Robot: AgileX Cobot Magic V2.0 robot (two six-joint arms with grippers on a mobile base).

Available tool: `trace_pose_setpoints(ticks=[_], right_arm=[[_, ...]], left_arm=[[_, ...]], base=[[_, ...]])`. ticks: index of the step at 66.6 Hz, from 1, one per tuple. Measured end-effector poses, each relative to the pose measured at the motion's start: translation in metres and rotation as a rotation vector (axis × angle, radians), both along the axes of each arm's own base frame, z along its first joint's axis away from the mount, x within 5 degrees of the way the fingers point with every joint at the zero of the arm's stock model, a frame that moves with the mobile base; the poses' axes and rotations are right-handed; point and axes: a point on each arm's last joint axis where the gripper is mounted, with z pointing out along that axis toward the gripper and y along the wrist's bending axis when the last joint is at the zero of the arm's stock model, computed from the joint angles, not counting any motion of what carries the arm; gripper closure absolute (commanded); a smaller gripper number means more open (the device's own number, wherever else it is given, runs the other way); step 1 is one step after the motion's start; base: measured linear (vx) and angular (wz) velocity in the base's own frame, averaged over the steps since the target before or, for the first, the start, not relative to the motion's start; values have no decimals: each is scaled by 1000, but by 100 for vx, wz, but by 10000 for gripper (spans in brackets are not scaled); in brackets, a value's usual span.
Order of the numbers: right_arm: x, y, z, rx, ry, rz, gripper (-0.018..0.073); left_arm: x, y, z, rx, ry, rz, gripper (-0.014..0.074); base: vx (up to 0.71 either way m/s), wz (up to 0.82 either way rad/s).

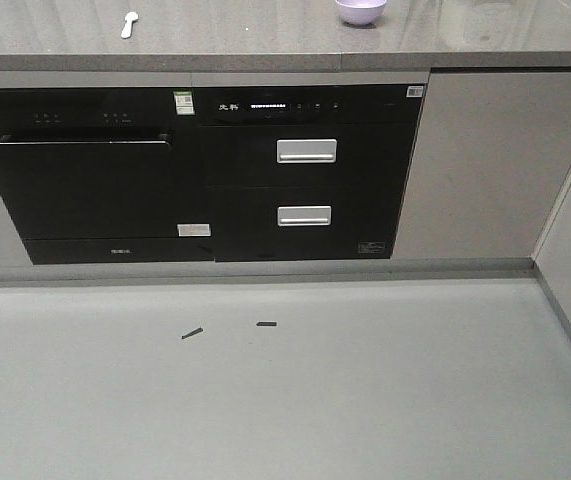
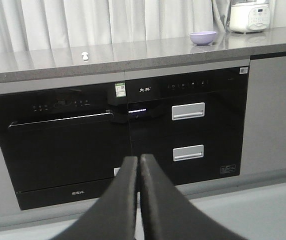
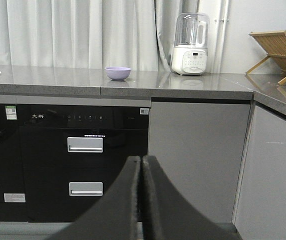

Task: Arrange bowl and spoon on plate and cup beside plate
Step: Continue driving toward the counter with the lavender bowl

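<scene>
Holding left gripper and right gripper pressed together, empty, low before the counter. Facing the bowl far up on the right, nearer the right gripper. Finding the spoon well left, nearer the left gripper, lying roughly near-to-far. Seeing no plate or cup.

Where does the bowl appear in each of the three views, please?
Front view: the bowl sits at the top edge, right of centre, on the counter.
Left wrist view: upper right, on the counter.
Right wrist view: left of centre, on the counter.
Shared landmark: the upper drawer handle, below and slightly left of the bowl in every view.
</scene>
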Motion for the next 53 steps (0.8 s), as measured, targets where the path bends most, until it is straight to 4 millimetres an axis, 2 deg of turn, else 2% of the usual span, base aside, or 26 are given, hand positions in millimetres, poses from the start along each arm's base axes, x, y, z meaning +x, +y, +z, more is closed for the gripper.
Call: trace_pose_setpoints(ticks=[53], right_arm=[[0, 0, 0, 0, 0, 0, 564]], left_arm=[[0, 0, 0, 0, 0, 0, 602]], base=[[7, 1]])
